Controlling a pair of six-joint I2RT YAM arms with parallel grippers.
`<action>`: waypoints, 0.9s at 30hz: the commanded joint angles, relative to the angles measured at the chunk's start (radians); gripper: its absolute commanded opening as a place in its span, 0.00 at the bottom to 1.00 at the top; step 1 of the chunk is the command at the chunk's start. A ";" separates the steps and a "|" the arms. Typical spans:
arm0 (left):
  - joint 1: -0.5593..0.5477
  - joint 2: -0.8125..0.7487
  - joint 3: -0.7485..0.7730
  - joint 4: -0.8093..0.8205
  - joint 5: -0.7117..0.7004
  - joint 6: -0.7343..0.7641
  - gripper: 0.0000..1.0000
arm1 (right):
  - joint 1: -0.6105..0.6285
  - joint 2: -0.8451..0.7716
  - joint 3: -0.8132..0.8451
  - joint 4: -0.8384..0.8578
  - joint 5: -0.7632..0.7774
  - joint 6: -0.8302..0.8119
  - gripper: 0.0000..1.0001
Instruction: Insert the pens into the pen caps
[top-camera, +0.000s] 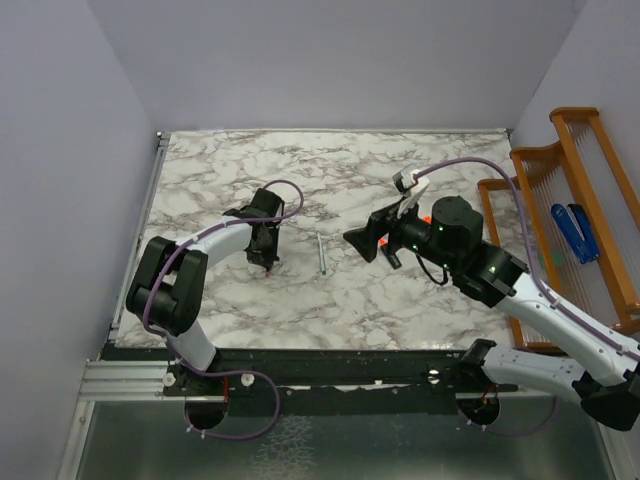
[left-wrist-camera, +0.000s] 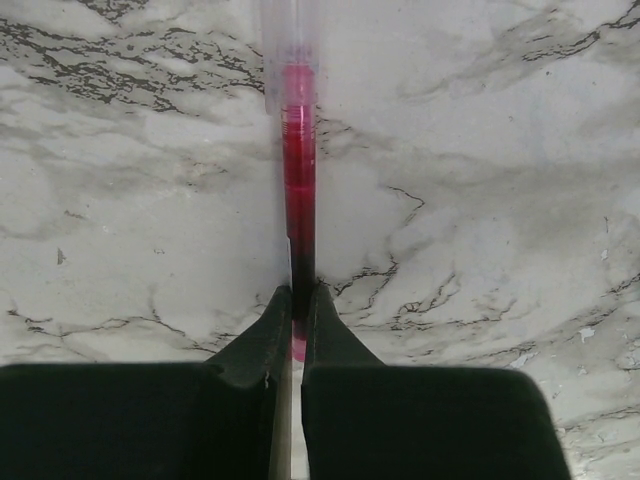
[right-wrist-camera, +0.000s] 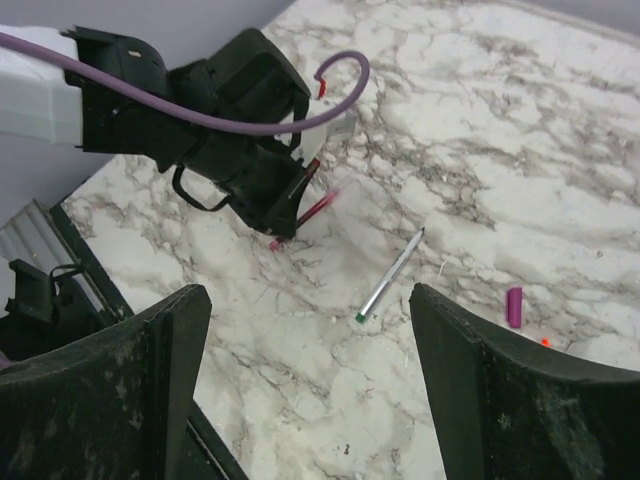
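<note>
One pen, the red-pink pen (left-wrist-camera: 298, 190), is clamped at one end in my left gripper (left-wrist-camera: 297, 300), its long axis running straight out past the fingers. The magenta cap (right-wrist-camera: 514, 307) lies beyond the silver-grey pen (right-wrist-camera: 390, 275), nearer my right gripper (right-wrist-camera: 310, 310), which hangs spread wide and empty.

A white, grey-veined marble worktop (top-camera: 400, 160) is lying beneath the right tool (top-camera: 362, 240). To that tool's right, well apart, an orange wooden rack (top-camera: 575, 113) is standing and holding a blue object (top-camera: 573, 232).
</note>
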 joint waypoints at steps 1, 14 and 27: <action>0.002 0.025 0.002 -0.009 -0.025 0.001 0.05 | -0.003 0.121 -0.049 -0.059 0.081 0.123 0.86; 0.041 -0.095 0.019 0.006 0.066 0.002 0.59 | -0.001 0.787 0.371 -0.313 0.163 0.233 0.62; 0.171 -0.266 0.002 0.058 0.249 0.008 0.61 | -0.002 1.064 0.594 -0.375 0.208 0.193 0.43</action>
